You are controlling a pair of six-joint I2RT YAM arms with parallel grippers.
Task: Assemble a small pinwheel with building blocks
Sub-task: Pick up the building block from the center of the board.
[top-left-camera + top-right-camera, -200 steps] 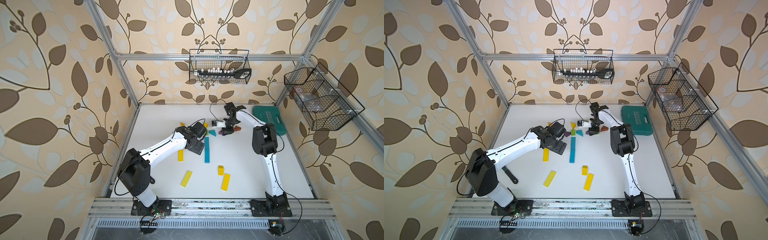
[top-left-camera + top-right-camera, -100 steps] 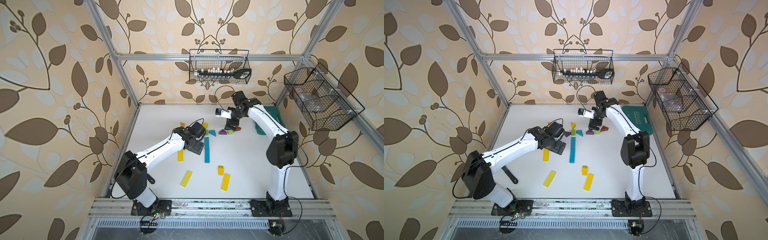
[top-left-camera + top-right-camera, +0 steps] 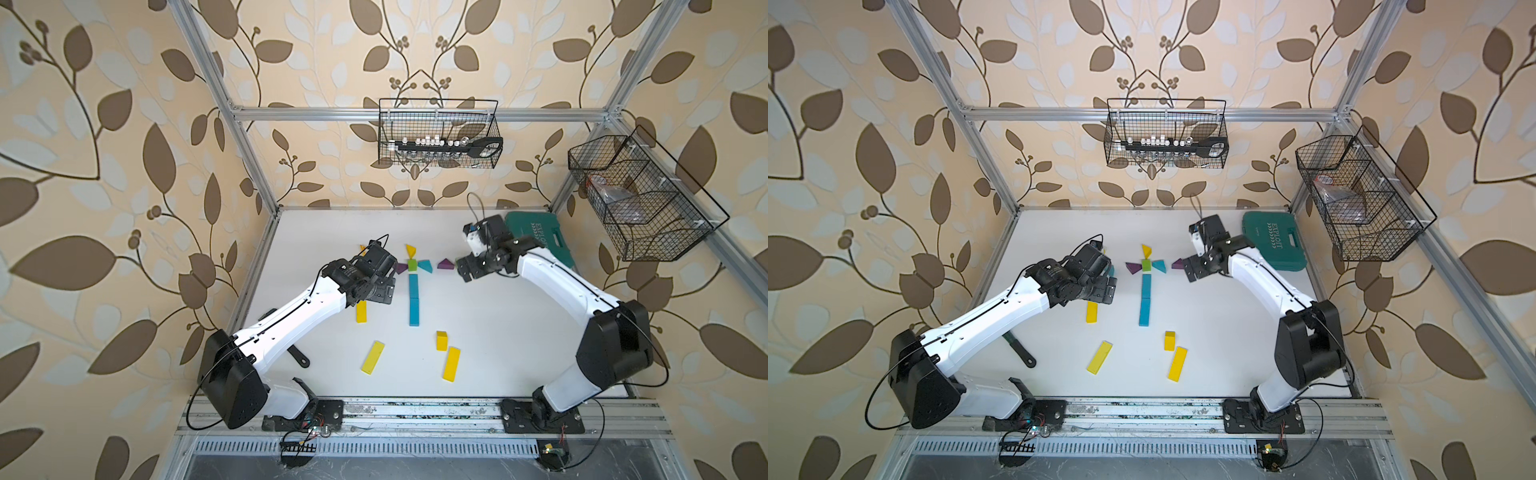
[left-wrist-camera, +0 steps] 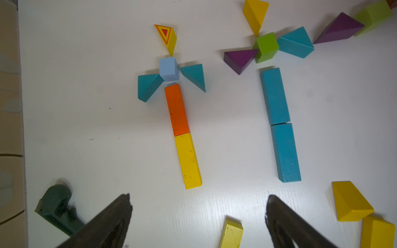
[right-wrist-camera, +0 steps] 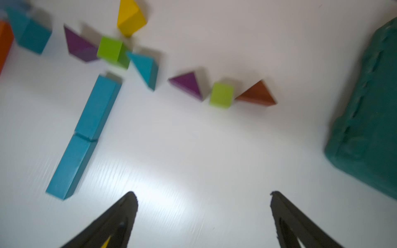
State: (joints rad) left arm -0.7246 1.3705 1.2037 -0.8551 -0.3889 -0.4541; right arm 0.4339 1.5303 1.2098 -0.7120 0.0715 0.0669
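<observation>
Right gripper now sits lower, nearer mid-frame, than before: jaws wide, empty. Left gripper wide, empty too. Small purple wooden triangular wedge, mid-frame, is probably light, rigid and slick; pinch across its broad end.

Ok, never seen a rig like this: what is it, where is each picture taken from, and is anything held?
The left arm and right arm are robots bolted at the table edge; each ends in a two-finger gripper. Two pictures look down from one overhead camera; two come from wrist cameras. On the table lie blocks: two pinwheels, one around a light-blue cube, one around a green cube, plus loose yellow bars and a teal case. The left gripper and right gripper are open, holding nothing.
</observation>
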